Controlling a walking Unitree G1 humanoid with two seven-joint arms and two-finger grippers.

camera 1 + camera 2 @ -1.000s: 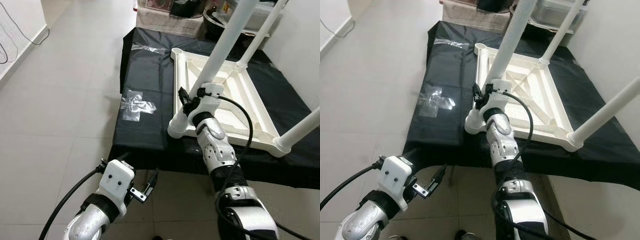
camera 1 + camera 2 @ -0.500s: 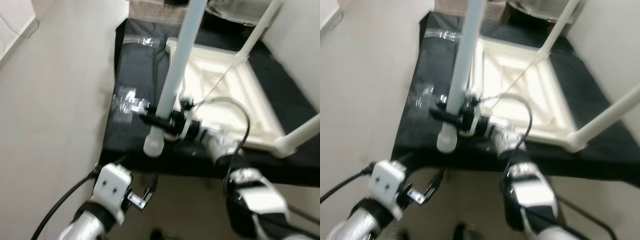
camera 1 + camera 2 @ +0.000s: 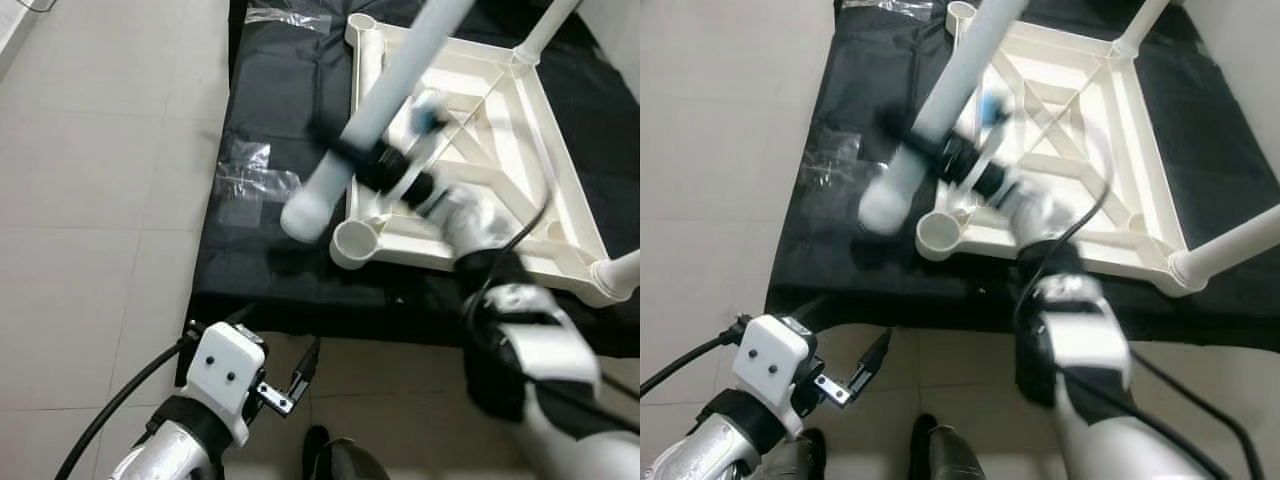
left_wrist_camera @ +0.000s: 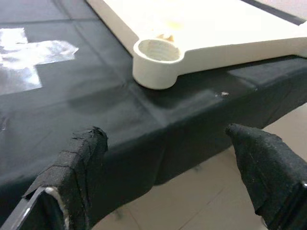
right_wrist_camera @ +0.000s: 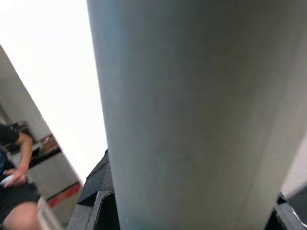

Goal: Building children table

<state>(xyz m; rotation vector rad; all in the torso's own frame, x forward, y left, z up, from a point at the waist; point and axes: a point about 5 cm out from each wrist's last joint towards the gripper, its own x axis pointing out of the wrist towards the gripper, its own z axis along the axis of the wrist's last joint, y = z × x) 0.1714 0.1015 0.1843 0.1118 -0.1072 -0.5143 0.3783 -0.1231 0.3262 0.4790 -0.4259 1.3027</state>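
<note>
The right gripper (image 3: 352, 160) clamps a long white plastic table leg (image 3: 370, 110) (tilted) above the upturned white tabletop's (image 3: 470, 170) empty near-left corner socket (image 3: 354, 240); the left gripper (image 4: 168, 163) hangs wide.

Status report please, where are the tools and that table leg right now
Right tool clamped on white leg, leg tilted, lower end off the empty corner socket. Left tool open, idle below the black-covered platform. Socket unobstructed.
</note>
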